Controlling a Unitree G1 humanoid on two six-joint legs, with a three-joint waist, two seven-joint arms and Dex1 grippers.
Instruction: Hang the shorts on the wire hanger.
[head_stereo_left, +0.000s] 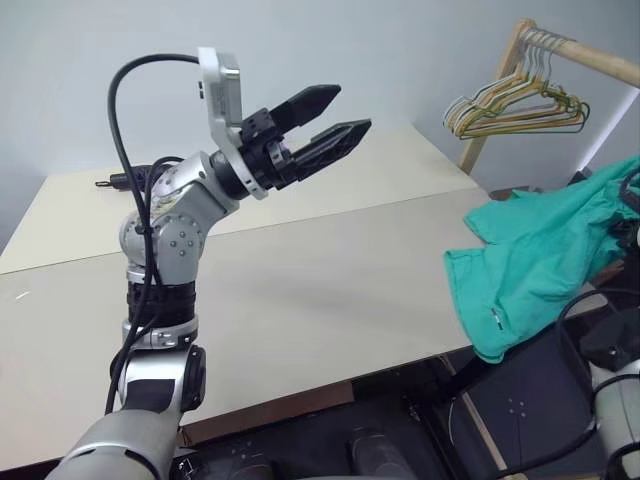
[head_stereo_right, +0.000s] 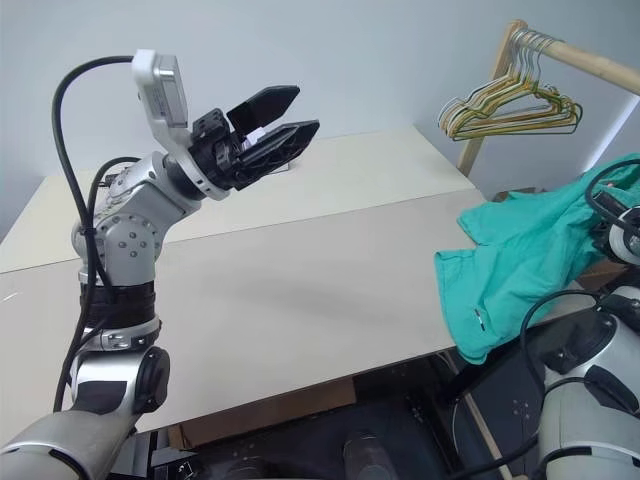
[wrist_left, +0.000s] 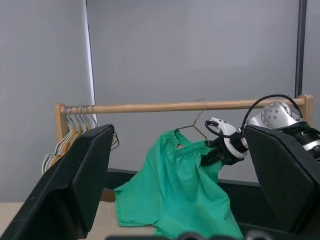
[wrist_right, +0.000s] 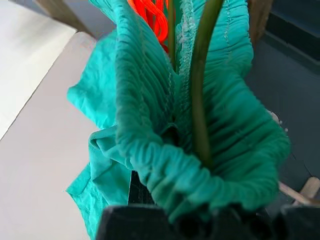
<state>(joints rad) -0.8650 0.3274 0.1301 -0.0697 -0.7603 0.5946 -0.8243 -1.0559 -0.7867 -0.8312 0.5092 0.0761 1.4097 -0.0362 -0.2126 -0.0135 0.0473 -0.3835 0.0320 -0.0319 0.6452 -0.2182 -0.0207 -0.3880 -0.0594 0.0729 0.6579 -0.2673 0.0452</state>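
Left gripper (head_stereo_left: 330, 120) raised over the beige surface (head_stereo_left: 300, 290), jaws spread wide, nothing in them. Right gripper (wrist_left: 212, 157) clenched on the gathered waistband of the teal shorts (wrist_left: 177, 195), together with the wire hanger (wrist_left: 197, 122), whose wire runs inside the waistband. Shorts held up just below the wooden rail (wrist_left: 175, 106), lower part draping at the surface's right edge. Bunch of hangers (head_stereo_left: 515, 105) on the rail, close together.
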